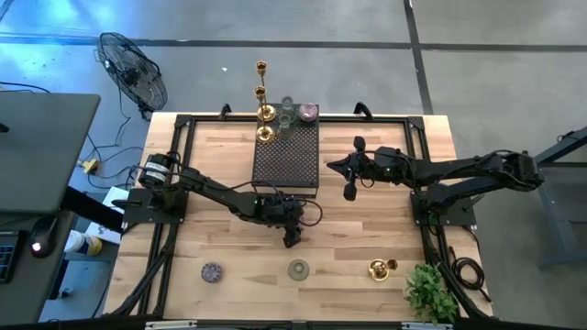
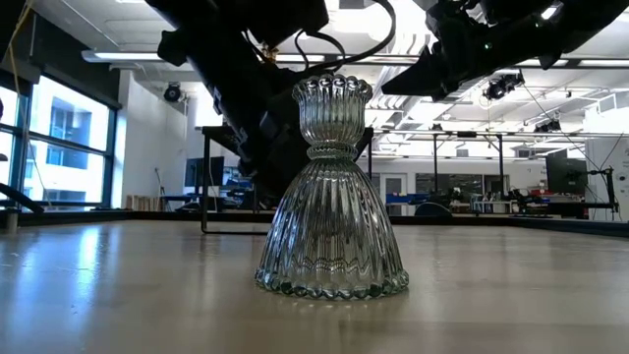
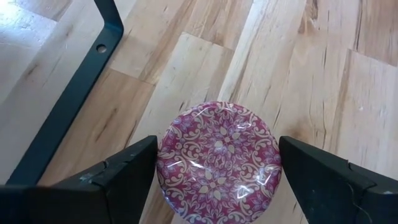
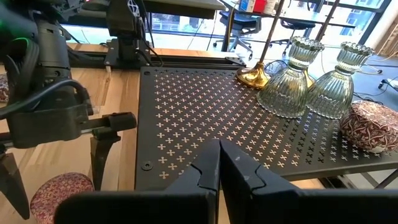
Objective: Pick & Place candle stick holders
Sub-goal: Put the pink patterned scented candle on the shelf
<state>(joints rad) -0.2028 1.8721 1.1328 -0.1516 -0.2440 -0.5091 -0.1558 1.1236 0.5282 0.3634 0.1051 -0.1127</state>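
A pink patterned candle stick holder (image 3: pixel 217 160), round and stubby, sits on the wooden table just near of the dark dotted box (image 1: pixel 286 156). My left gripper (image 3: pixel 217 163) straddles it, closed on its sides. In the high view the gripper (image 1: pixel 292 238) hides it. My right gripper (image 4: pixel 219 158) hangs shut and empty beside the box's right edge (image 1: pixel 348 188). On the box's far end stand gold candlesticks (image 1: pixel 264 110), two clear ribbed glass holders (image 4: pixel 311 78) and another pink patterned one (image 4: pixel 376 127). My left gripper has the pink holder's round side wall (image 3: pixel 166 163) between its two fingers (image 3: pixel 134 168), one on each opposite side, jaws wide. The fingers slant down from the table's left. The holder stands upright with its base on the table (image 4: pixel 59 196).
Along the near edge stand a purple holder (image 1: pixel 212 272), a ribbed glass holder (image 1: pixel 298 269) that fills the low view (image 2: pixel 332 197), and a gold one (image 1: pixel 381 269). A leafy plant (image 1: pixel 429 291) is at the near right corner. A black frame (image 3: pixel 68 106) rims the table.
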